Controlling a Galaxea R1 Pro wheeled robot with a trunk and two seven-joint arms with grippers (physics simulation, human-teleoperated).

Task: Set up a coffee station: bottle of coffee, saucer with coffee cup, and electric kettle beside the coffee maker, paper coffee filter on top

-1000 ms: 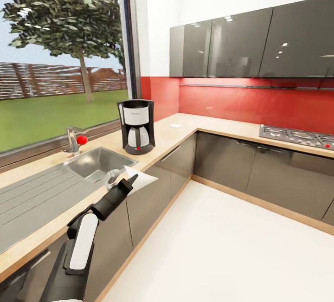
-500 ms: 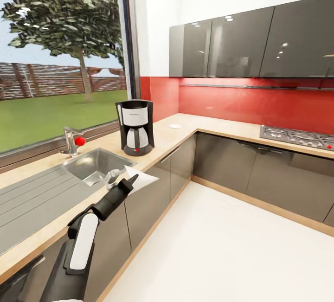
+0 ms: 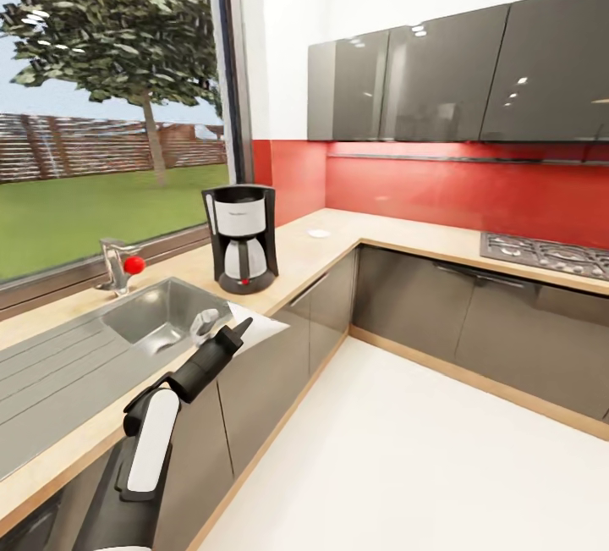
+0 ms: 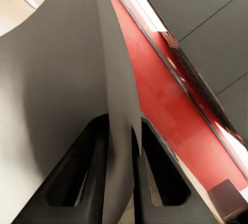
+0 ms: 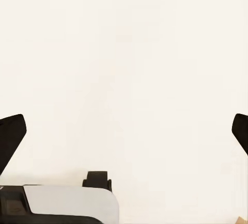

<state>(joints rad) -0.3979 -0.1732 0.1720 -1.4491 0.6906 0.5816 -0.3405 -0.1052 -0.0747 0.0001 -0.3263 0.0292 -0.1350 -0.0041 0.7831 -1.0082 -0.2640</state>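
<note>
Left gripper: the black two-fingered left gripper [image 3: 238, 331] is clamped on the thin white paper coffee filter [image 3: 258, 324]; in the left wrist view the sheet [image 4: 72, 95] is pinched flat between the two dark fingers [image 4: 77, 182].
Filter position: held in the air in front of the black-and-white drip coffee maker [image 3: 241, 238], lower than its top and well short of it, out past the counter's front edge.
Right gripper: its black fingertips [image 5: 11, 136] sit at opposite edges of the right wrist view with pale floor between them, so it is spread wide with nothing in it.
Coffee maker: upright on the long beige wood-look kitchen countertop [image 3: 338, 234], pale carafe in place, top bare.
Saucer: a small flat white disc [image 3: 319, 233] lies on the countertop beyond the coffee maker, toward the corner and apart from it; probably the saucer, too small to be sure.
Sink: the inset steel sink [image 3: 161, 318] lies on the near side of the coffee maker, with a tap with a red knob [image 3: 118, 265] behind it.
Step in hand: carrying the filter to the coffee maker; placing not yet done.
Next move: likely lift the filter above the machine's top, bring it forward over the housing, lower it centred, then let go.
Risk: the flimsy sheet could slide off on release.
</note>
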